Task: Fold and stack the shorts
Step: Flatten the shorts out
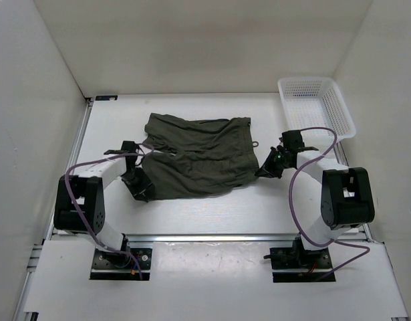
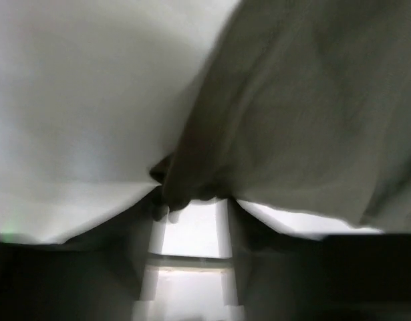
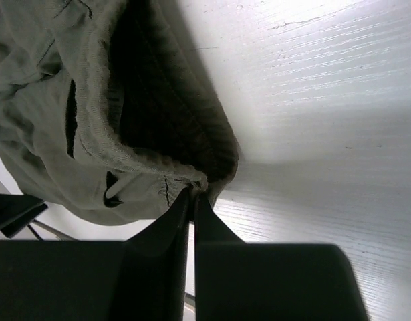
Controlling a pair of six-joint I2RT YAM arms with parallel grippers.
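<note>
— Counter (image 1: 192, 214) first: what does it carry?
— Olive-green shorts (image 1: 198, 157), the biggest thing on it. They lie rumpled about the middle, somewhat toward the far edge, with the waistband (image 1: 245, 144) turned to the right edge and the legs to the left edge.
— Anything else?
— A white mesh basket (image 1: 344, 107) in the far right corner, apart from the shorts.
— And the arms?
— Each reaches in from its own side. The left pincer (image 1: 140, 186) sits at the near left corner of the cloth, by a leg hem. Seen from its wrist, the two fingers stand apart with bright counter between them. Fabric bunches just past the tips, but the blur hides whether it touches them.
— The right one?
— The right pincer (image 1: 268, 166) is at the near right corner of the shorts. Its fingers are pressed together, nipping the ribbed edge of the waistband.
— Smallest thing?
— A thin loop of drawstring (image 1: 256, 145), poking out past the waistband on the basket's side.
</note>
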